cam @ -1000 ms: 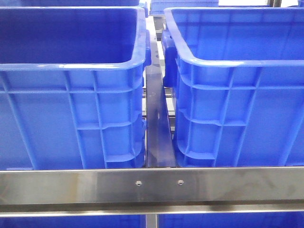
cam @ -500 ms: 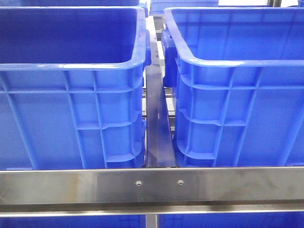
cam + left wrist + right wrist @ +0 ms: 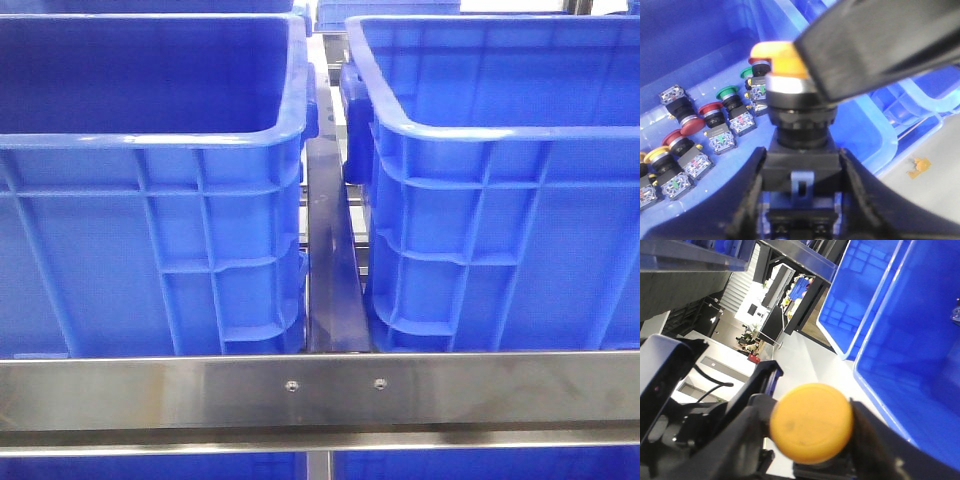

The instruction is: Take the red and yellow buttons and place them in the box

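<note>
Two blue crates side by side in the front view, the left crate (image 3: 150, 200) and the right crate (image 3: 500, 200), with a dark metal rail (image 3: 330, 270) running between them and a steel crossbar (image 3: 320, 395) across the foreground at 6 o'clock; neither arm visible there. In the left wrist view, left gripper (image 3: 802, 195) clamped on a yellow button (image 3: 790, 75), black fingers (image 3: 747, 200) pressed against both sides of its black body, yellow mushroom cap toward 12 o'clock with a silver collar just beneath, another black part overlapping the cap from 2 o'clock. Behind it, at 9 o'clock, a blue bin floor (image 3: 705, 75) strewn with more switches: a red button (image 3: 707, 112) beside a green button (image 3: 727, 95), a second green cap (image 3: 747, 72) near the held one, another red cap (image 3: 672, 137) and a further yellow cap (image 3: 660, 152) toward 8 o'clock, all lying apart from the gripper. In the right wrist view, right gripper (image 3: 805, 440) at the same yellow button (image 3: 811, 422), round cap facing the camera at 6 o'clock, dark fingers (image 3: 740, 425) flanking it. Blue bin (image 3: 910, 365) at 3 o'clock, another blue crate (image 3: 860, 295) beyond it at 1 o'clock, grey floor between.
</note>
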Robot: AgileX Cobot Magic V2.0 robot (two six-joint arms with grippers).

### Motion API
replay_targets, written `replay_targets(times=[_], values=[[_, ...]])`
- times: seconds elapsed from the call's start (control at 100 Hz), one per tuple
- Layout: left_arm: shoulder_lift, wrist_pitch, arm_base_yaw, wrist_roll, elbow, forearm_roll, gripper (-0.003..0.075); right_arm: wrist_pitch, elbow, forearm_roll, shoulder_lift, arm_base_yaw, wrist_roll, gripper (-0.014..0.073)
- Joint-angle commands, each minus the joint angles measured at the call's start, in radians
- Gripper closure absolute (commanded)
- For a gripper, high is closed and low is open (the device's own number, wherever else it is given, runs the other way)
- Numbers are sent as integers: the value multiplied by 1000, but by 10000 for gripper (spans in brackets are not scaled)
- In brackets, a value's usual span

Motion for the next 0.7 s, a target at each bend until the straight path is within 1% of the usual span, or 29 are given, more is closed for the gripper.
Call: replay_targets(times=[0.0,0.1,0.17,0.22,0.35,0.4,0.44,0.5,0.51,0.57,0.58,0.64,0.65,0.69], values=[[-16,-64,-6,1,-31,2,739,49,-36,69,-37,-1,-15,288],[-16,-64,-6,1,-31,2,739,63,-36,70,-33,-1,-15,392],[-16,-64,-6,1,-31,2,739,66,-36,70,-32,-1,-15,441],[-16,-64,-6,1,-31,2,739,66,-36,70,-32,-1,-15,456],[-16,-64,-6,1,-31,2,736,66,-36,70,-32,-1,-15,456],[-16,-64,-6,1,-31,2,720,64,-36,70,-32,-1,-15,456],[-16,-64,-6,1,-31,2,694,62,-36,70,-32,-1,-15,456],[-16,-64,-6,1,-31,2,613,59,-36,70,-32,-1,-15,456],[-16,-64,-6,1,-31,2,613,58,-36,70,-32,-1,-15,456],[-16,-64,-6,1,-31,2,507,56,-36,70,-32,-1,-15,456],[-16,-66,-6,1,-31,2,507,56,-36,70,-32,-1,-15,456],[-16,-69,-6,1,-31,2,391,56,-36,70,-32,-1,-15,456],[-16,-69,-6,1,-31,2,391,56,-36,70,-32,-1,-15,456],[-16,-72,-6,-5,-31,2,320,57,-36,70,-32,-1,-16,456]])
